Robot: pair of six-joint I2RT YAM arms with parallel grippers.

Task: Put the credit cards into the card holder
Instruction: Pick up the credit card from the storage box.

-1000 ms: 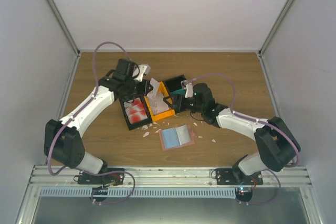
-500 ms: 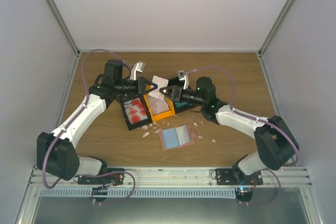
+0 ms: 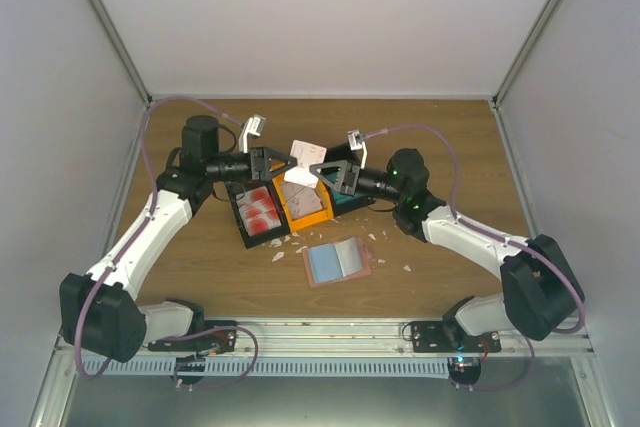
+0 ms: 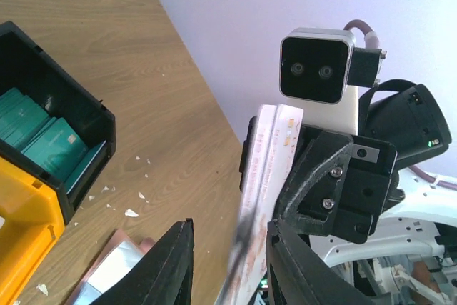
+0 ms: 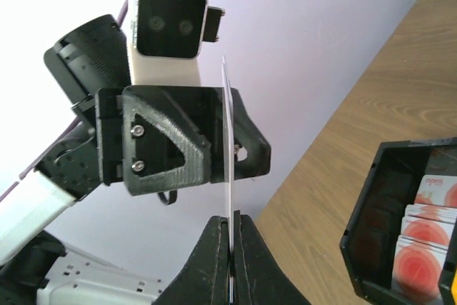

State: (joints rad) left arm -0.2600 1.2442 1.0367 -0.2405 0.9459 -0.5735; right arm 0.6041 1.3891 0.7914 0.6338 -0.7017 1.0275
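Observation:
A pale pinkish-white credit card [image 3: 303, 151] hangs in the air above the bins, between the two grippers. My right gripper [image 5: 230, 216] is shut on one edge of this card [image 5: 227, 141], seen edge-on. Facing it, my left gripper [image 4: 230, 228] has its jaws open around the card's [image 4: 265, 162] other end, with a gap on the left-hand side. From above, the left gripper [image 3: 288, 162] and right gripper [image 3: 316, 168] meet tip to tip. The card holder [image 3: 338, 261] lies open on the table, its light blue pockets facing up.
Under the grippers stands a row of bins: a black bin [image 3: 243, 225] with red-blob cards [image 5: 428, 237], an orange bin [image 3: 308, 215], and a black bin [image 4: 78, 105] with teal cards [image 4: 36, 133]. White paper scraps [image 3: 290, 243] lie near the card holder.
Both arms rose from the bins and brought their tips together. The right gripper shut on the pale card while the left gripper's jaws opened around it.

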